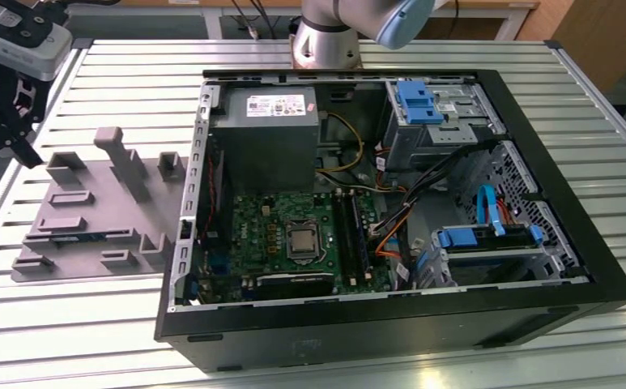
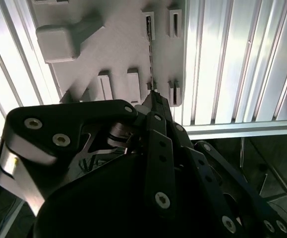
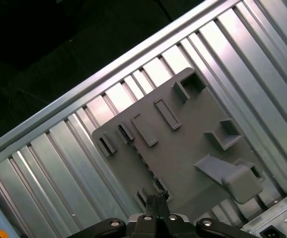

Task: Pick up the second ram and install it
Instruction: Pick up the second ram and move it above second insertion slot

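Hovering over the left end of the slatted surface (image 1: 129, 73), the end effector (image 1: 15, 142) has its fingers drawn together with nothing between them, as the second wrist view shows at the tips. The pick has not begun.

Just below and ahead of the end effector sits the grey fixture (image 1: 96, 182). The second ram (image 1: 77, 237) is in it, standing on its long edge between small slotted holders on the side of the fixture right below the end effector. In the second wrist view the stick shows as a thin line running straight out from the fingertips. Nothing touches it yet, so both the grasp and the install are left.

Room above the stick looks open, and the tall upright post (image 1: 121, 162) of the fixture stands well off to the side of the end effector's line to it. The surface's edge lies close behind the end effector.

Farther off is the open computer case (image 1: 604, 267), whose near wall (image 1: 190, 194) rises between the fixture and the motherboard (image 1: 258, 235). The long black memory slots (image 1: 351, 235) lie beyond that. I cannot tell whether one of them already carries a stick. Orange cables (image 1: 390, 231) crowd the far side of the slots, and the power supply (image 1: 264, 138) bounds one end.
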